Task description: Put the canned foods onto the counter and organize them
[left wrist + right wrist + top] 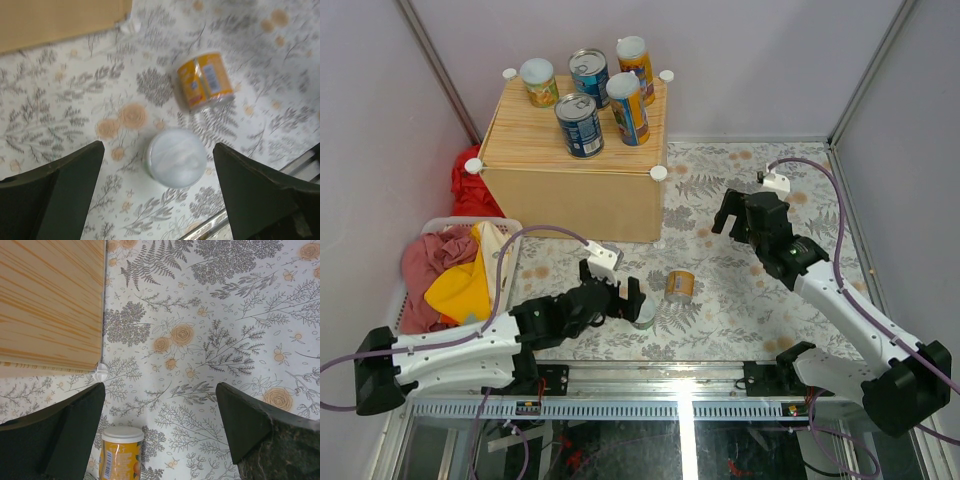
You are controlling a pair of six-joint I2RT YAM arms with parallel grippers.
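The counter (pixel 535 140) stands at the back left with several cans on its plank top: a short green-yellow one (pixel 538 82), two blue ones (pixel 589 77) (pixel 580 125) and two tall orange-and-blue ones (pixel 635 62) (pixel 628 108). An orange can (pixel 679 285) lies on its side on the floral mat; it also shows in the left wrist view (pixel 205 81) and the right wrist view (pixel 121 455). An upright can with a silvery lid (pixel 176 158) stands below the open fingers of my left gripper (pixel 159 147), untouched; it shows in the top view too (pixel 644 314). My right gripper (pixel 160 385) is open and empty, above the mat right of the counter.
A white basket (pixel 438 222) of clothes sits at the left, with a red cloth (pixel 468 185) behind it. The counter's side (pixel 50 305) and a white foot (pixel 101 372) are close to the right gripper. A metal rail runs along the near edge (pixel 680 375).
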